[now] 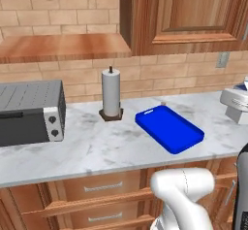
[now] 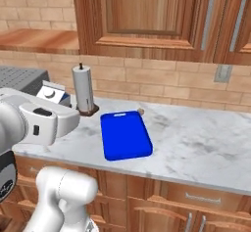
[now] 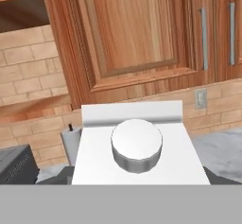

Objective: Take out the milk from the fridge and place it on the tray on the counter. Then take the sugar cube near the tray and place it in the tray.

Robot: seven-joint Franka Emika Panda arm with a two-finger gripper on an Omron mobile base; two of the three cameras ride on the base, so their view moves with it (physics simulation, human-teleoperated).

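While clamped in the gripper (image 2: 55, 99), milk (image 3: 137, 145) held left of the tray (image 2: 125, 134), above the counter (image 2: 196, 143).

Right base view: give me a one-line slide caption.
Gripper carries the milk carton toward the empty blue tray on the marble counter, sugar cube waiting behind it.
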